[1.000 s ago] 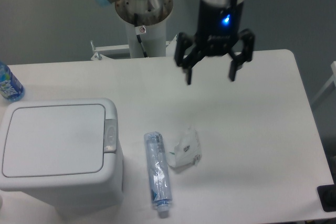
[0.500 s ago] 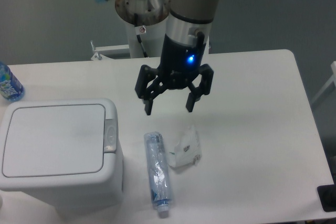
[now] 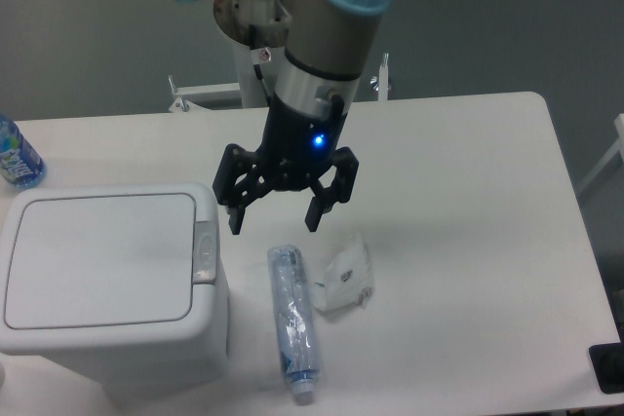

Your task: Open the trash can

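The trash can (image 3: 102, 280) is a large white bin at the table's front left, its flat lid shut. Its small grey latch button (image 3: 204, 250) sits at the lid's right edge. My gripper (image 3: 275, 223) is open and empty, fingers pointing down, hanging above the table just right of the latch and a little higher than the lid. It touches nothing.
An empty clear plastic bottle (image 3: 292, 323) lies on the table right of the bin. A crumpled clear wrapper (image 3: 346, 278) lies beside it. A blue-labelled bottle (image 3: 15, 158) stands at the far left edge. A dark object (image 3: 608, 367) sits at the front right corner.
My gripper has travelled left and down from over the table's far middle to a spot just right of the trash can's latch. It stayed open. Nothing else moved.
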### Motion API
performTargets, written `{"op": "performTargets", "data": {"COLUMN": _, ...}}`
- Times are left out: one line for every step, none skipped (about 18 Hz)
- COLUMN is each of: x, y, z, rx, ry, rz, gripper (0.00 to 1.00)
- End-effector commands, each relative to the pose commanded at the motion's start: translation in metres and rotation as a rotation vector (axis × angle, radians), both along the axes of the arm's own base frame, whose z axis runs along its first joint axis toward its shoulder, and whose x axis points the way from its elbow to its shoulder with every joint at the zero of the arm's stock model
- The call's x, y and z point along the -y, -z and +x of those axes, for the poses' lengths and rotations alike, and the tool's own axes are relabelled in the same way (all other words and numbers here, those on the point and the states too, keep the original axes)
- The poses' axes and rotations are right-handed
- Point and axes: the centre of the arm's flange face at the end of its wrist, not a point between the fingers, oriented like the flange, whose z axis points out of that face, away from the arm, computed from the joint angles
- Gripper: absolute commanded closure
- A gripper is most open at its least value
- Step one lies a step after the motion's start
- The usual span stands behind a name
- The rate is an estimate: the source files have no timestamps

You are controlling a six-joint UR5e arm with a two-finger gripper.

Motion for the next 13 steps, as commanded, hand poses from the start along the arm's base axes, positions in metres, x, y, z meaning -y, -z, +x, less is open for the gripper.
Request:
{"op": "performTargets", "data": {"x": 0.000, "y": 0.001, "z": 0.000, "rx": 0.001, "ry": 0.000, "rz": -0.001, "gripper": 0.00}}
{"op": "performTargets", "data": {"x": -0.001, "y": 0.000, "z": 0.002, "rx": 0.000, "ry": 0.003, "rz": 0.000, "gripper": 0.00}}
{"op": "performTargets", "data": {"x": -0.003, "y": 0.001, "z": 0.004, "rx": 0.000, "ry": 0.008, "rz": 0.000, "gripper": 0.00}}
{"op": "performTargets", "data": {"x": -0.003, "y": 0.001, "z": 0.005, "rx": 0.000, "ry": 0.009, "rz": 0.000, "gripper": 0.00}}
{"op": "performTargets", "data": {"x": -0.003, "y": 0.001, "z": 0.005, "rx": 0.000, "ry": 0.009, "rz": 0.000, "gripper": 0.00}}
{"op": "performTargets", "data": {"x": -0.005, "y": 0.003, "z": 0.005, "rx": -0.001, "ry": 0.011, "rz": 0.001, "gripper": 0.00}}
{"op": "performTargets", "data": {"x": -0.006, "y": 0.005, "z": 0.004, "rx": -0.001, "ry": 0.011, "rz": 0.002, "gripper": 0.00}}
{"op": "performTargets", "data": {"x": -0.008, "y": 0.005, "z": 0.006, "rx": -0.002, "ry": 0.017, "rz": 0.002, "gripper": 0.00}}
{"op": "performTargets", "data": {"x": -0.010, "y": 0.006, "z": 0.007, "rx": 0.000, "ry": 0.019, "rz": 0.001, "gripper": 0.00}}
{"op": "performTargets", "data": {"x": -0.011, "y": 0.007, "z": 0.010, "rx": 0.001, "ry": 0.023, "rz": 0.000, "gripper": 0.00}}
{"op": "performTargets", "data": {"x": -0.012, "y": 0.008, "z": 0.012, "rx": 0.002, "ry": 0.026, "rz": -0.001, "gripper": 0.00}}
{"op": "performTargets", "data": {"x": -0.013, "y": 0.008, "z": 0.011, "rx": 0.003, "ry": 0.026, "rz": -0.002, "gripper": 0.00}}
{"op": "performTargets", "data": {"x": -0.013, "y": 0.009, "z": 0.012, "rx": 0.004, "ry": 0.028, "rz": -0.003, "gripper": 0.00}}
